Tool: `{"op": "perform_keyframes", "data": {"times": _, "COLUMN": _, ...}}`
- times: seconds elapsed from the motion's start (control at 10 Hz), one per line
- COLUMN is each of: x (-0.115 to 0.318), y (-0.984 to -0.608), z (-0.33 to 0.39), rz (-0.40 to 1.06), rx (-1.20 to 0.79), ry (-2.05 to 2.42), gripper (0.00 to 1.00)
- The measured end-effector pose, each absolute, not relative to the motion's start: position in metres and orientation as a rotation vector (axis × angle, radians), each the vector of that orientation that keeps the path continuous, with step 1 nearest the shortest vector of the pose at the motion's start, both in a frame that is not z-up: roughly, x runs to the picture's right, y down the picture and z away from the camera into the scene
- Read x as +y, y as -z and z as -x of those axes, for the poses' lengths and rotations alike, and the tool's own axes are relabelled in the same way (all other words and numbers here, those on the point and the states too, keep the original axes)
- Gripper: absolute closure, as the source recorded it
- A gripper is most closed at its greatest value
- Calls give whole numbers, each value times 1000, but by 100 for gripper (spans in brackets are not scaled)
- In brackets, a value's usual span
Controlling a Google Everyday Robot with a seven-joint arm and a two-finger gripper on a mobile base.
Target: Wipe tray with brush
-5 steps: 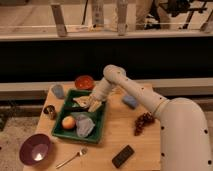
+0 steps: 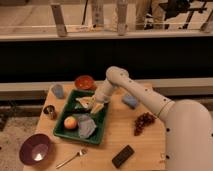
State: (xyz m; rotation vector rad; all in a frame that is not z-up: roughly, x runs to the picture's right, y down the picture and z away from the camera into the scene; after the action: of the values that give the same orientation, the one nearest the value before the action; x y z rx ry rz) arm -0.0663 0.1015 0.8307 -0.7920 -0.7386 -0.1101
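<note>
Gripper (image 2: 96,106) sits low over the tray's (image 2: 101,125) far right corner, close to the rim. It's shut, but we can't tell if it's holding anything. We can't pick out the brush for sure either: a slim black stick shows in the tray, just left of the gripper. It may be the brush, but that's a guess.

Tray isn't bare:
- pale scrap (image 2: 82,103) at the tray's far end, just beside the gripper
- orange fruit (image 2: 70,122) at the tray's near left
- grey-blue wad (image 2: 86,127) at the tray's near middle, touching the fruit

Around the tray:
- red bowl (image 2: 85,82) just past the far edge
- blue-grey cup (image 2: 58,90) off the far left corner
- metal can (image 2: 50,111) just left
- purple bowl (image 2: 35,148) well off the near left corner
- fork (image 2: 72,158) in front of the near edge
- black block (image 2: 123,156) off the near right corner
- grapes (image 2: 144,122) and blue sponge (image 2: 130,101) to the right

Risks, as we judge them:
- A stroke toward the tray's near end shoves the wad and fruit. The fruit rolls and could hop the rim.
- Going too low at the corner catches the rim, and the tray slides into the red bowl or can.
- If the brush isn't in grip, we'd drag bare gripper on plastic.
- Only the tray's right strip looks free, so strokes will be short. Overshooting sideways hits the clutter.
</note>
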Motion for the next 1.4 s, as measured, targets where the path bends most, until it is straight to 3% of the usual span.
{"op": "perform_keyframes", "data": {"times": 1.4, "x": 102, "y": -870, "z": 96, "rz": 771, "rx": -763, "ry": 129, "gripper": 100}}
